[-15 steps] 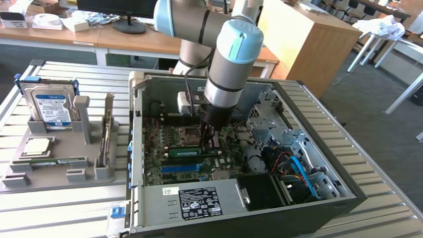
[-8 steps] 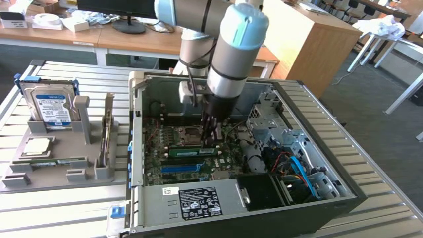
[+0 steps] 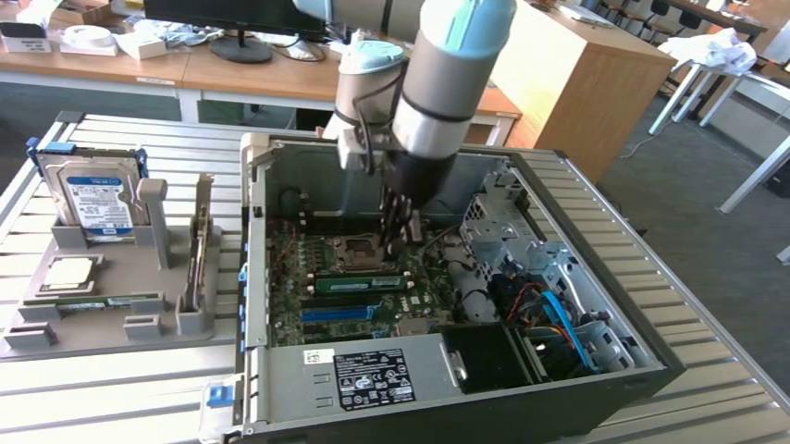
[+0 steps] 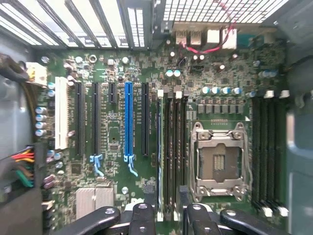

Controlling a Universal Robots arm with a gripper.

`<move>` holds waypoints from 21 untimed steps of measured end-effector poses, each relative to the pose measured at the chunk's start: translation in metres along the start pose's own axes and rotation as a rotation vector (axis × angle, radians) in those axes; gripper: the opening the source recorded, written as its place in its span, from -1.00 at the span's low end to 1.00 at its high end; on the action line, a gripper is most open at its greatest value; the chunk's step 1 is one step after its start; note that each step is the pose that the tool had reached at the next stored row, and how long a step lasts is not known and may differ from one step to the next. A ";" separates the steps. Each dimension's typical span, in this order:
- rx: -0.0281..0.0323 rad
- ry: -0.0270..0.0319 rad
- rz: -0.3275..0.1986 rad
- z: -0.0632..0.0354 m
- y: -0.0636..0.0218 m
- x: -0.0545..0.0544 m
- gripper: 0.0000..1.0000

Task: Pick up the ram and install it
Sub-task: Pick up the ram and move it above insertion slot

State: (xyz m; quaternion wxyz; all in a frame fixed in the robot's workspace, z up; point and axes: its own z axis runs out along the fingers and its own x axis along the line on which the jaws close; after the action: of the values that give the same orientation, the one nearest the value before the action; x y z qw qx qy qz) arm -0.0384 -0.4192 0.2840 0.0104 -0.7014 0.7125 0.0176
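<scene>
Exterior view: gripper (image 3: 401, 240) is down inside the open PC case (image 3: 642, 365). The ram (image 3: 358, 282), a flat green stick, stands on edge in a motherboard slot just beside it.

Wrist view: the jaws are part open and grip nothing, over black slots and a shiny metal CPU socket (image 4: 217, 159).

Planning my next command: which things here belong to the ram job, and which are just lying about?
Job: ram, on the motherboard; pincer, open, near it.
Lying about: hard drive, processor, second stick, all on the tray.
</scene>
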 end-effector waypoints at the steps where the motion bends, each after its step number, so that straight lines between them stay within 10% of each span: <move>1: 0.0001 -0.0001 0.000 -0.0044 0.0001 0.000 -0.37; 21: -0.0001 0.0000 0.000 -0.0669 0.0007 -0.003 -0.37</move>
State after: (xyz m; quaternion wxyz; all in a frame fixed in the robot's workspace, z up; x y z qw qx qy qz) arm -0.0384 -0.4192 0.3510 0.0104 -0.7014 0.7125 0.0176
